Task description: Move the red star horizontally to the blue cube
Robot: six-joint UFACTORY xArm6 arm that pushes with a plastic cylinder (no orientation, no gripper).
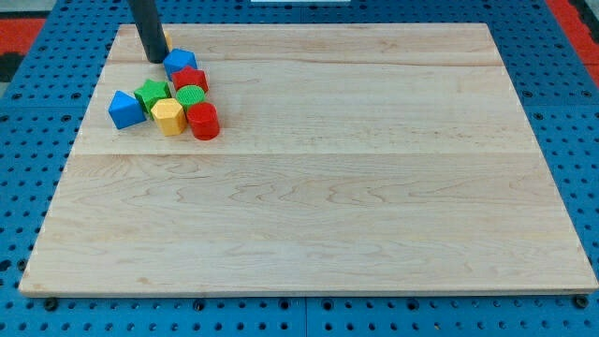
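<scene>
Rod-shaped, the end effector has no jaws to open or close and holds nothing; my tip (157, 59) rests on the desk (318, 206) near its top-left corner, just left of the blue cube (181, 62). Going left to right through the cluster below: a blue block (125, 109), a green star (152, 93), a yellow block (168, 117), a green block (190, 95) and a red cylinder (203, 121). Directly below the blue cube and touching it sits the red star (191, 79), above the green block
</scene>
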